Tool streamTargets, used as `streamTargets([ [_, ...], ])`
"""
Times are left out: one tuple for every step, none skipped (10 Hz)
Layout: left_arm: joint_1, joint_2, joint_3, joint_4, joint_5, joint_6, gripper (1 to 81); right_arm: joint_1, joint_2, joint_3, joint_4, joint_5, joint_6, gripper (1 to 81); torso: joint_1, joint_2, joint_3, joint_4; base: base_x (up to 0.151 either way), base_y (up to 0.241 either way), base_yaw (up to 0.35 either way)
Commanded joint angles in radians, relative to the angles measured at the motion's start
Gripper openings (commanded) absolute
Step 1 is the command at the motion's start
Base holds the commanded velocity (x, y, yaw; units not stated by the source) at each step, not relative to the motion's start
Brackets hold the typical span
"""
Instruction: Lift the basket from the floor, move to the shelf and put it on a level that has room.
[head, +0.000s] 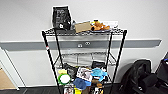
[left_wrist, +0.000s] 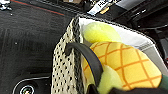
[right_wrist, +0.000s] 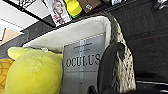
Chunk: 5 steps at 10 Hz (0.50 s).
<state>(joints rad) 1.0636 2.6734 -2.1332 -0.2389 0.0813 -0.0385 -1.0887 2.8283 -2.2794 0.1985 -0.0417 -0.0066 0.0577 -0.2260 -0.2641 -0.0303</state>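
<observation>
The basket (left_wrist: 65, 67), carried above the floor (left_wrist: 27, 37) before the shelf (head: 83, 32), holds a plush pineapple (left_wrist: 125, 65) and an Oculus box (right_wrist: 82, 65). Light, flexible weave (best gripped at both handles); both pincers are closed on them.

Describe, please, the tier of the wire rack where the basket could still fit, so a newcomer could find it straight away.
Start at the black wire shelf against the white wall. Its topmost tier carries a black bag, a cardboard box and orange things. The level just beneath is the one: a bare wire grid, unlike the crowded top and the cluttered tier below it.
</observation>
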Motion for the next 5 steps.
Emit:
streamTargets([
  [-0.116, -0.009, 0.042, -0.003, 0.014, 0.000, 1.0, 0.111, 0.006, 0.049, 0.016, -0.023, 0.005, 1.0, 0.000, 0.000, 0.000, 0.000, 0.118, 0.000, 0.000],
  [-0.116, -0.009, 0.042, -0.003, 0.012, 0.000, 1.0, 0.111, 0.006, 0.051, 0.016, -0.023, 0.005, 1.0, 0.000, 0.000, 0.000, 0.000, 0.117, 0.000, 0.000],
  [-0.116, -0.009, 0.042, -0.003, 0.012, 0.000, 1.0, 0.112, 0.006, 0.051, 0.016, -0.023, 0.007, 1.0, 0.000, 0.000, 0.000, 0.000, 0.117, 0.000, 0.000],
  [-0.116, -0.009, 0.042, -0.003, 0.012, 0.000, 1.0, 0.112, 0.006, 0.049, 0.016, -0.023, 0.007, 1.0, 0.000, 0.000, 0.000, 0.000, 0.118, 0.000, 0.000],
  [-0.116, -0.009, 0.042, -0.003, 0.012, 0.000, 1.0, 0.114, 0.006, 0.049, 0.018, -0.023, 0.007, 1.0, 0.000, 0.000, 0.000, 0.000, 0.117, 0.000, 0.000],
])
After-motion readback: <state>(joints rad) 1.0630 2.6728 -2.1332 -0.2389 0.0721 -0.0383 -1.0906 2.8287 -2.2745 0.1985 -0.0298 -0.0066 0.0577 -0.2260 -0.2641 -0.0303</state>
